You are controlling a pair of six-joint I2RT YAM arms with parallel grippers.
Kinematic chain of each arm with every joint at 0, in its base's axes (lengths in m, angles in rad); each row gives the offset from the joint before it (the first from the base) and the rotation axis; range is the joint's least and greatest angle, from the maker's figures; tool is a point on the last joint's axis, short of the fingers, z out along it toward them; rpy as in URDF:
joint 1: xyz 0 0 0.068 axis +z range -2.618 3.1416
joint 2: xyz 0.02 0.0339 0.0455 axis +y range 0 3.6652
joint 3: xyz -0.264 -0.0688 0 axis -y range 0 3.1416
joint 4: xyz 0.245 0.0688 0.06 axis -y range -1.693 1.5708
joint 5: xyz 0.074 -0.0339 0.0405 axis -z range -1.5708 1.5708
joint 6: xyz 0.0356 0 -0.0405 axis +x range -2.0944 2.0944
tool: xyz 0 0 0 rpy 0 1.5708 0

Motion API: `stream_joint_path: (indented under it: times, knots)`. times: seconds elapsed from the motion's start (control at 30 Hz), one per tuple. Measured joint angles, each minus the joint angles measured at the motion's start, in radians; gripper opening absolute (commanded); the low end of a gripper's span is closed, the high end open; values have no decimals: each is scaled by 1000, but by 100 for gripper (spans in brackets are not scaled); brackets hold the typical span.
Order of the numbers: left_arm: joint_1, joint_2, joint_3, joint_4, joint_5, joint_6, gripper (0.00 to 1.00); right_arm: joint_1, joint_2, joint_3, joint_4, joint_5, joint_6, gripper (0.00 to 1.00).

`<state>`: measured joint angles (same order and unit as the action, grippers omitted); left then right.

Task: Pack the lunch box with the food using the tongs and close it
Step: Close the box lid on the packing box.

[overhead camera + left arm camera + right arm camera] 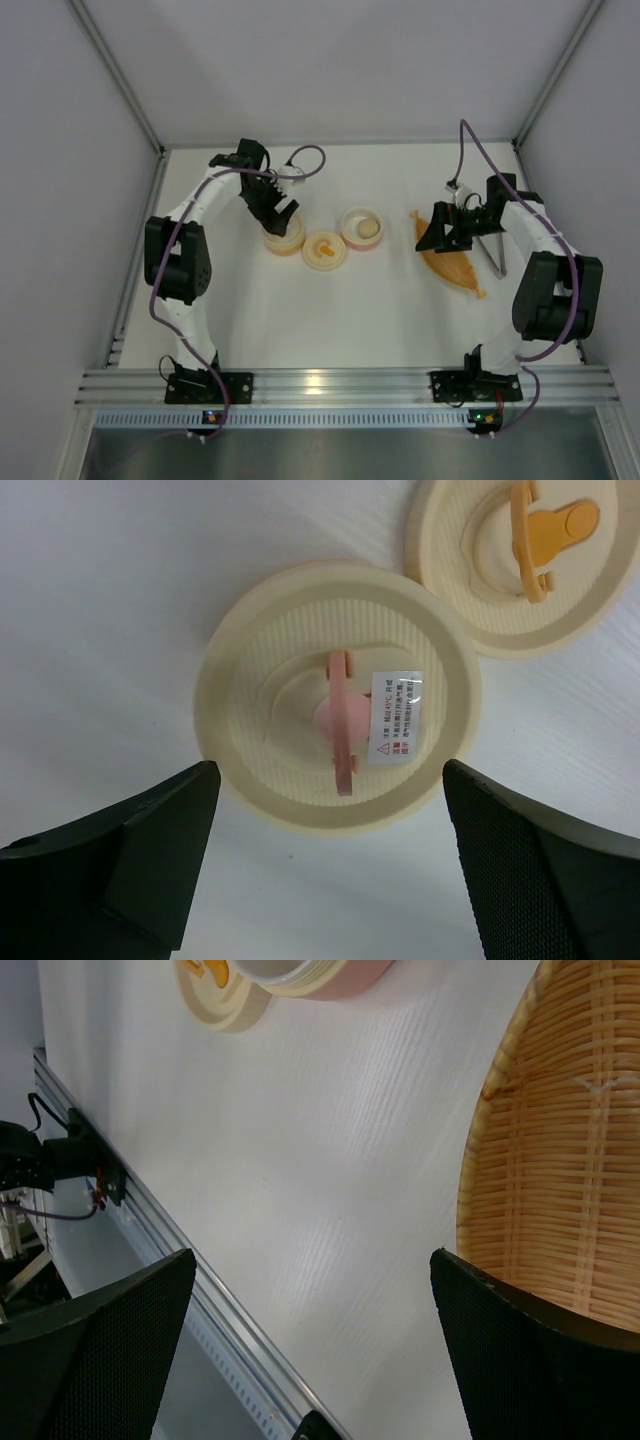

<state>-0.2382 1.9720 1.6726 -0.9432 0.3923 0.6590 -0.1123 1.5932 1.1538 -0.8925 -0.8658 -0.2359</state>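
Observation:
My left gripper [281, 216] hangs open just above a cream round container closed by a lid with a pink handle [283, 238]. In the left wrist view the gripper [328, 780] has its fingers spread on either side of that lid [340, 720], touching nothing. A pink open bowl [363, 228] holds the cream-white ball of food [367, 228]. The grey tongs [493, 258] lie on the table right of the orange wicker tray [455, 265]. My right gripper [440, 235] is open and empty over the tray's left edge [570, 1160], apart from the tongs.
A loose cream lid with an orange handle [325, 250] lies between the closed container and the pink bowl, and shows in the left wrist view [530, 540]. The table's near aluminium rail [180, 1260] runs below the right gripper [312, 1260]. White walls enclose the table.

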Motion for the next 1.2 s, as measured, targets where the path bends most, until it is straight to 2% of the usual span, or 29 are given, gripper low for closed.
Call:
stream_joint_path:
  times: [0.23,0.27,0.33,0.37,0.4,0.43,0.47,0.6,0.8,1.2]
  knots:
    - [62,-51,32,49,39,-144,98,0,0,0,-2,0,0,99]
    - [70,-69,38,52,54,-162,91,0,0,0,-2,0,0,100]
    - [81,-102,49,49,99,-187,65,0,0,0,-2,-1,0,99]
    - [82,-117,55,45,121,-203,41,0,0,0,-2,-1,0,99]
    - [80,-127,63,41,144,-219,35,0,0,0,-2,-3,0,99]
    - [79,-134,68,41,160,-227,34,0,0,0,-2,-4,0,99]
    - [78,-135,72,37,181,-238,29,0,0,0,-2,-5,0,99]
    - [72,-129,59,22,242,-293,25,0,1,0,-2,-11,1,99]
    - [72,-71,32,13,283,-342,25,0,6,2,-3,-13,1,99]
    - [77,75,27,29,243,-380,25,0,9,8,-6,-12,-2,99]
